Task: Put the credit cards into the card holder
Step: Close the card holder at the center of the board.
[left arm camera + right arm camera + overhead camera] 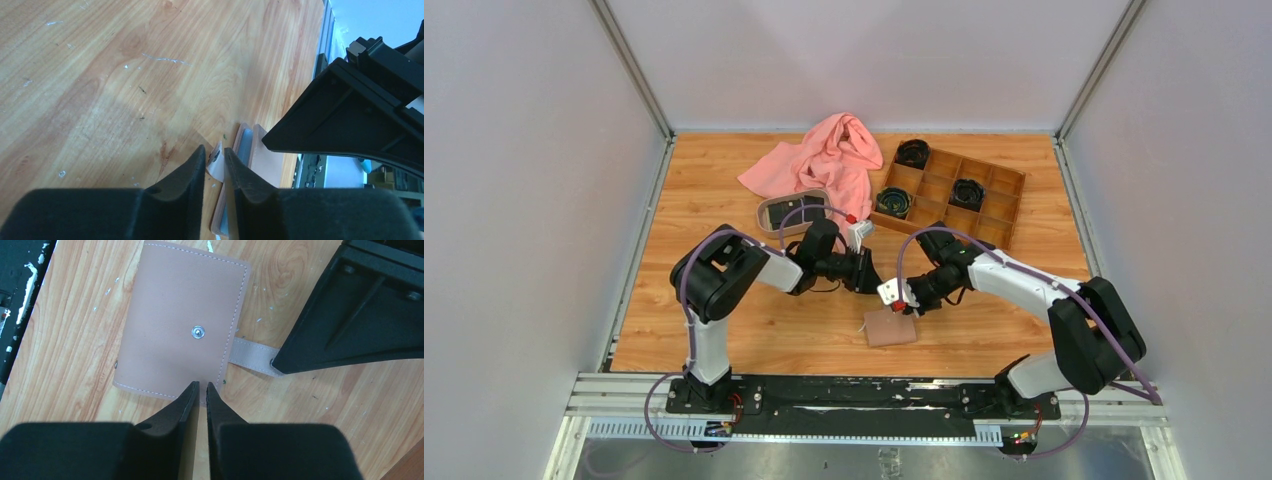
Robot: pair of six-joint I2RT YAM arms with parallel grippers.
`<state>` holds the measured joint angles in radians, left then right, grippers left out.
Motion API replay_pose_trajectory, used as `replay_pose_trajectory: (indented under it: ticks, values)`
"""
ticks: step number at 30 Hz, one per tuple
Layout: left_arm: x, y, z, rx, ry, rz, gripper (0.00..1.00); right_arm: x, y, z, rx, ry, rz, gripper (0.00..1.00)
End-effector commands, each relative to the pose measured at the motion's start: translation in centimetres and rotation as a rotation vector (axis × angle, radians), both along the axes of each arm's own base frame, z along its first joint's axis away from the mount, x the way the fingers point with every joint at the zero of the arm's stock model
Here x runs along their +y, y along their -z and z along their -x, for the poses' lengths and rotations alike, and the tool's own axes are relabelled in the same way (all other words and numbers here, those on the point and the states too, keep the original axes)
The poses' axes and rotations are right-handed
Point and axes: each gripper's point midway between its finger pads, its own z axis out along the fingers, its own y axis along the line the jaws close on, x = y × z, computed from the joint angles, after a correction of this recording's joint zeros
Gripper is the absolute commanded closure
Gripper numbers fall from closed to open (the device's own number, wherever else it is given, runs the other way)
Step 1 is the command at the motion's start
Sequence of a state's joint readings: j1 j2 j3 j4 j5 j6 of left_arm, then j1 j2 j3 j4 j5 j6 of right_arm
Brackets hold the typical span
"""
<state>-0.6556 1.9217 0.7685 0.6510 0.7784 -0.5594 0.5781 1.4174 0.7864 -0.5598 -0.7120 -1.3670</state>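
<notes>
wooden table (714, 190) | on it: card holder (890, 327), pink cloth (824, 160), oval tray (765, 213), compartment box (1014, 195)

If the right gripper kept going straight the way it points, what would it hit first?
The card holder: its near edge sits at the tips of the right gripper, possibly already touching; depth is unclear.

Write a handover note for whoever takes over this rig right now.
Left gripper: nearly closed around the strap tab of the card holder; a firm grip is unclear.
Right gripper: almost shut, tips at the holder's near edge, apparently pinning it.
Card holder: front of the table, folded shut.
Credit cards: a dark one shows in the oval tray; count unclear.
Done: strap unsnapped.
Left: open the holder, fetch the cards, insert them.
</notes>
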Motion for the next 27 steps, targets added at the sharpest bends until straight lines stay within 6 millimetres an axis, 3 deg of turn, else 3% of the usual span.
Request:
replay_pose_trajectory:
  ticks: [1, 12, 19, 27]
  values:
    - [-0.18, 0.13, -0.14, 0.021, 0.021, 0.003, 0.8, 0.01, 0.27, 0.67, 0.023, -0.013, 0.015, 0.87]
    - [-0.33, 0.04, -0.13, 0.029, 0.028, 0.008, 0.84, 0.0, 0.26, 0.7, 0.024, -0.013, 0.016, 0.87]
    - [0.25, -0.2, -0.02, 0.048, 0.032, 0.016, 0.79, 0.0, 0.23, 0.7, 0.025, -0.013, 0.017, 0.87]
    - [0.36, -0.02, -0.04, 0.062, 0.035, 0.017, 0.81, 0.02, 0.18, 0.71, 0.026, -0.015, 0.015, 0.88]
